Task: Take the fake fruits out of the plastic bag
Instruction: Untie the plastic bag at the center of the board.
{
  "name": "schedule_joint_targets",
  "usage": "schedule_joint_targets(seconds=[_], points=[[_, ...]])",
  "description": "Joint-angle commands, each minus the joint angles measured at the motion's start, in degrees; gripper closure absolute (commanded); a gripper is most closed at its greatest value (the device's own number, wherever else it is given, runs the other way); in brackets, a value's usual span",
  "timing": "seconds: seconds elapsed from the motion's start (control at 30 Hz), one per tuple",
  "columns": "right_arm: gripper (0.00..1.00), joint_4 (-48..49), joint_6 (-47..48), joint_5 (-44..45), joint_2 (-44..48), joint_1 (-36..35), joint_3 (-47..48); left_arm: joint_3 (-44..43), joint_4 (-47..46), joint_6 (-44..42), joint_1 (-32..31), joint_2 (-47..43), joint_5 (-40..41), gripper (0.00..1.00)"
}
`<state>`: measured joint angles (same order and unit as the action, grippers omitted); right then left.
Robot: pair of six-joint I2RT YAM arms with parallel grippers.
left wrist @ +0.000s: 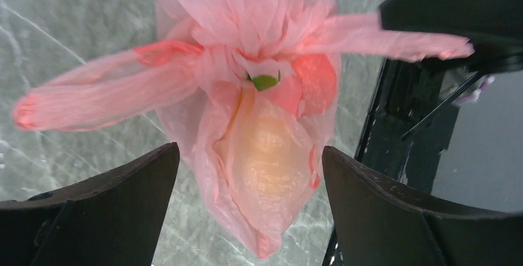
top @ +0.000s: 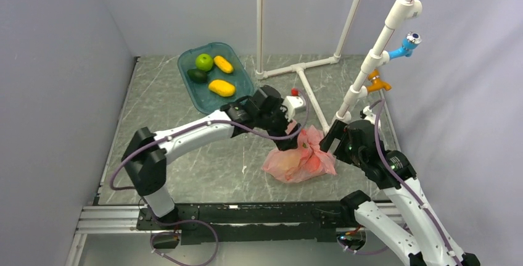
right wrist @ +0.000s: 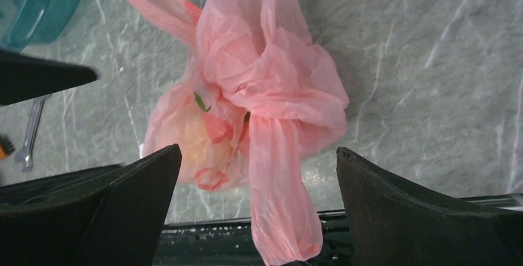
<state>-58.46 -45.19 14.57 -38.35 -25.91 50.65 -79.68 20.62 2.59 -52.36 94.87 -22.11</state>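
The pink plastic bag (top: 300, 158) lies crumpled on the table, right of centre, its mouth bunched together. A pale yellow-orange fruit (left wrist: 268, 155) shows through the film, with a red patch (left wrist: 314, 74) and a green leaf tip (left wrist: 265, 82) beside it. The same fruit shows in the right wrist view (right wrist: 185, 136). My left gripper (left wrist: 250, 207) is open above the bag, one jaw on each side of it. My right gripper (right wrist: 259, 207) is open at the bag's right side (top: 336, 139); a loop handle (right wrist: 280, 210) hangs between its jaws. Two yellow-orange fruits (top: 221, 87) (top: 223, 64) lie in the tray.
The teal tray (top: 247, 87) stands at the back left and also holds a green apple (top: 204, 62) and a dark avocado (top: 197, 75). A white pipe frame (top: 321, 118) rises right behind the bag. A wrench (right wrist: 28, 136) lies on the table. Grey walls close in both sides.
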Motion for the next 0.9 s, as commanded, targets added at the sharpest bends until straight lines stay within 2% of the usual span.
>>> schedule_joint_targets(seconds=[0.0,0.1,0.33,0.47,0.57,0.63,0.7,0.87], points=[[0.00,3.3,3.5,-6.1,1.1,0.0,0.1,-0.5,1.5,-6.8,-2.1,3.4,1.5,0.09],[0.00,6.1,4.6,-8.0,1.4,0.0,-1.3,1.1,-1.4,-5.4,-2.9,4.3,4.6,0.11],[0.03,9.0,4.9,-11.0,-1.8,0.0,-3.4,0.5,-0.9,-5.3,-7.0,7.1,3.9,0.10],[0.13,11.4,5.6,-9.4,-4.1,0.0,-4.7,0.0,-0.8,-5.1,-8.4,6.0,2.8,0.12],[0.30,14.6,5.2,-9.5,-4.9,0.0,-6.0,1.7,-2.9,-4.6,-8.4,3.8,3.1,0.13],[0.34,16.9,4.9,-8.9,-4.8,0.0,-7.5,1.9,-2.7,-5.0,-8.4,2.8,4.5,0.13],[0.42,18.3,4.7,-7.3,-4.6,0.0,-8.7,2.3,-2.7,-5.8,-8.4,1.7,5.9,0.13],[0.44,22.3,4.0,-5.9,-3.5,0.0,-11.6,4.8,-4.8,-6.6,-8.3,-1.8,9.9,0.13]])
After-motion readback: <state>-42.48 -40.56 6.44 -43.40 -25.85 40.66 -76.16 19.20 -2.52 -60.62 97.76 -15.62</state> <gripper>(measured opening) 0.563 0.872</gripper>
